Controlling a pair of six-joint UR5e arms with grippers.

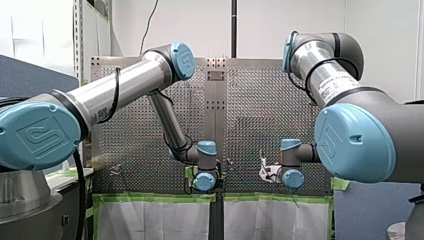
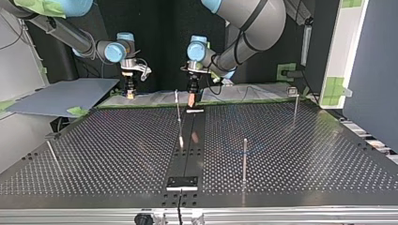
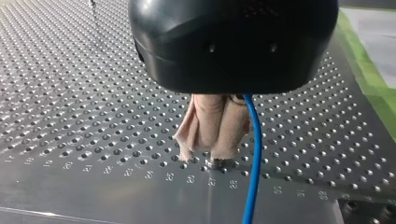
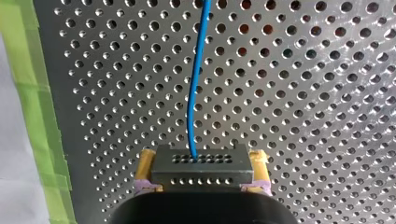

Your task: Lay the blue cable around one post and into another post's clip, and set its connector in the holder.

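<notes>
Near the perforated table's [image 2: 281, 140] arm-side edge, my yellow-padded right gripper [image 4: 201, 163] clamps the grey connector [image 4: 201, 173]. My beige-padded left gripper [image 3: 212, 135] is shut beside the blue cable [image 3: 254, 154]. The cable looks thin, light and limp, so it is best gripped close to each bend.

Blue cable [image 4: 190, 93] — grey hole-dotted table [image 4: 303, 95]; green tape [image 4: 28, 93]; right gripper [image 4: 201, 163] pads [image 4: 146, 162] yellow.

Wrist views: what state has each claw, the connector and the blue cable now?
Right claw: shut on the connector.
Connector: held over the table, cable attached.
Left claw: shut, pads together.
Blue cable: runs down beside left claw's pads; grip unclear.
</notes>
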